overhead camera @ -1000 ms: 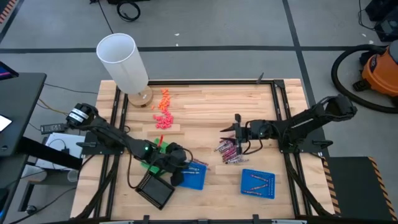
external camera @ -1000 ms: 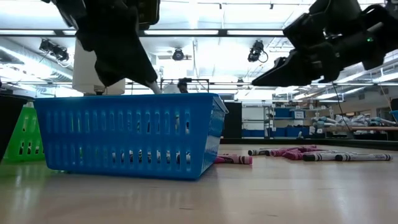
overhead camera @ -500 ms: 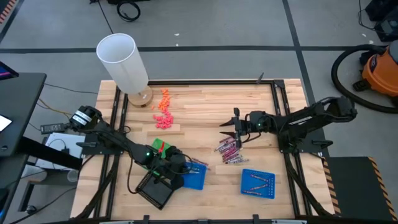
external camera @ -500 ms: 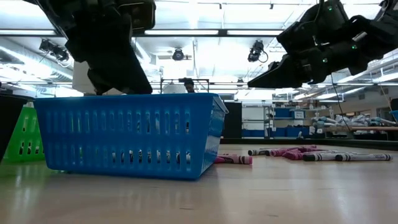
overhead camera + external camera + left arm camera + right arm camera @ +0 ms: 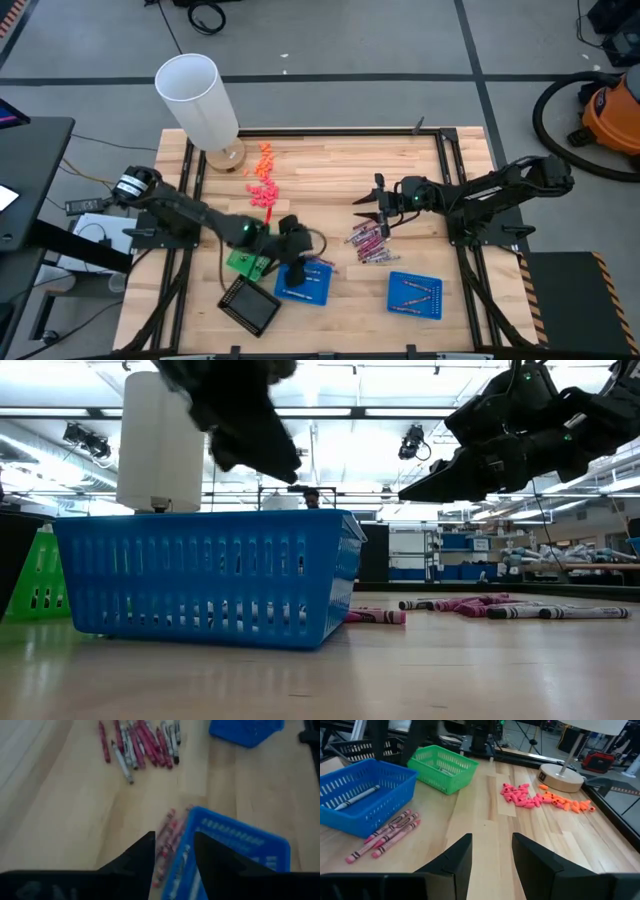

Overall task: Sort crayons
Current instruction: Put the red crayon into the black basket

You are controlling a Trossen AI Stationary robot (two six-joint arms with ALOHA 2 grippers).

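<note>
Parted and empty, the jaws of the left gripper (image 5: 297,262) hang just above the near blue basket (image 5: 305,284), at its rim on the side by the loose crayons. Its wrist camera looks down between the two dark fingers (image 5: 136,857) at the basket's corner, with one crayon (image 5: 357,798) lying inside and a few pinkish-red ones (image 5: 166,842) on the wood touching its outer wall.

Over on the other side, the right gripper (image 5: 380,210) hovers with its jaws apart too, holding nothing, just beside the main heap of crayons (image 5: 367,241) in the middle of the table (image 5: 330,170). That heap is a loose fan of pinkish-red, maroon and silvery-grey sticks, lying flat. A second blue basket (image 5: 414,294) sits nearer the right arm's edge, with a few crayons in it.

Beside the near blue basket stand a green basket (image 5: 246,259) and a black one (image 5: 250,304). Farther back, orange and pink chunky bits (image 5: 263,178) are scattered near a tall white cylinder on a round wooden base (image 5: 199,100).
</note>
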